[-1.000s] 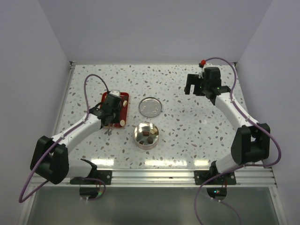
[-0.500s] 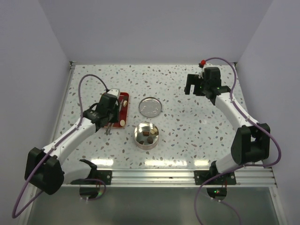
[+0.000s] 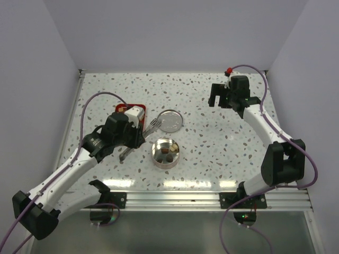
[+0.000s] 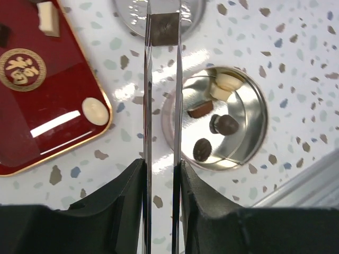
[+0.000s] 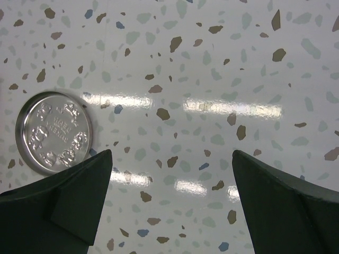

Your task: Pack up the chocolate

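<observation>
Left gripper (image 4: pixel 161 172): clamped on slim steel tongs (image 4: pixel 147 106)
Dark brown square chocolate chunk (image 4: pixel 164 29): I see it pinched between tong tips, edges parallel to blades
Right gripper (image 5: pixel 169 177): spread

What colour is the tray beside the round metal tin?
Red tray, gold rim; left wrist view.

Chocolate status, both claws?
Left claw shut on tongs, dark chocolate pinched at tips. Right claw open, empty. Tin open, lid aside.
</observation>
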